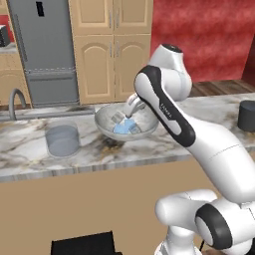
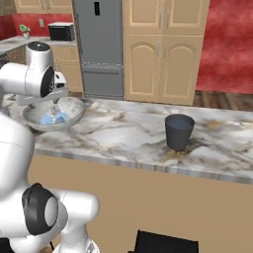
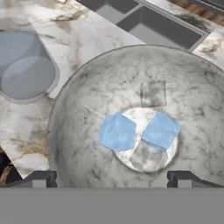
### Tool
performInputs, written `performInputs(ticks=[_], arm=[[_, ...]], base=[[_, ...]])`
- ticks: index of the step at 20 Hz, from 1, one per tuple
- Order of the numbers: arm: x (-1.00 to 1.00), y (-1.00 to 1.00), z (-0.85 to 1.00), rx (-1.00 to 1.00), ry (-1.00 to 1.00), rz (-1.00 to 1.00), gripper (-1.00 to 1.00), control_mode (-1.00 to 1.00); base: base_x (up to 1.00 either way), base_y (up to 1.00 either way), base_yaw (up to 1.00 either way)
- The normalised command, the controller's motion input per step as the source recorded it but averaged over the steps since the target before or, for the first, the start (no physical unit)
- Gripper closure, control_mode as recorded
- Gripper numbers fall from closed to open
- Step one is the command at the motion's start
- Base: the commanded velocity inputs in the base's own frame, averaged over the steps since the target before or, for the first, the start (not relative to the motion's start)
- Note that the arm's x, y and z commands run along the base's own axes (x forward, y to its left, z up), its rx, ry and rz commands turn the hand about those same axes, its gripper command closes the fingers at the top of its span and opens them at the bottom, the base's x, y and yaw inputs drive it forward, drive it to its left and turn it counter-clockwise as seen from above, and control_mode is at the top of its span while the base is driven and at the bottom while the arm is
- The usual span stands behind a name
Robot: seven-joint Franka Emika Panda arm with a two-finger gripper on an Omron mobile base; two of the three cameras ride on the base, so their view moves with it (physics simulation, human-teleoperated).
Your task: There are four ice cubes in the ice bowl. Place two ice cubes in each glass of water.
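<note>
- Two pale blue ice cubes (image 3: pixel 117 132) are lying side by side at the whitish bottom of the ice bowl (image 3: pixel 87 96); in the hand view we are also making out two paler, nearly clear cubes, one just below the blue pair and one higher up the bowl's wall, though they are faint and we cannot be sure of them.
- We are seeing the ice bowl sitting on the marble counter (image 1: pixel 30 144), its mottled grey wall sloping down to the cubes.
- We are holding our gripper (image 3: pixel 112 178) above the bowl with its jaws spread wide and nothing between them; the two dark fingertips (image 3: pixel 41 178) are standing well apart at either side of the bowl's near wall.
- In the left base view our arm is crossing in front of the bowl's right side, with the hand over the bowl.
- We are finding the translucent grey-blue glass of water (image 1: pixel 63 140) standing upright on the counter near the bowl, to its left in the left base view.
- We are finding the dark charcoal glass (image 2: pixel 179 131) standing upright well apart from the bowl, far along the counter to the right.
- Behind the counter, a sink basin (image 3: pixel 148 26) with a curved tap (image 1: pixel 16 102) is lying beyond the bowl, and a grey fridge (image 1: pixel 42 50) and wooden cabinets (image 1: pixel 112 50) are standing against the back wall.
</note>
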Motion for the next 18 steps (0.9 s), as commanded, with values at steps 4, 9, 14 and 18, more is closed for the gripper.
performInputs(ticks=[4, 9, 14, 18], arm=[[0.34, 0.11, -0.14, 0.00, 0.00, 0.00, -1.00, -1.00], [0.36, 0.10, -0.24, -0.02, 0.00, 0.00, -1.00, -1.00], [0.26, 0.10, -0.28, -0.03, 0.00, 0.00, -1.00, -1.00], [0.20, 0.07, -0.21, -0.02, 0.00, 0.00, -1.00, -1.00]], base=[[0.00, 0.00, 0.00], [0.00, 0.00, 0.00], [0.00, 0.00, 0.00], [0.00, 0.00, 0.00]])
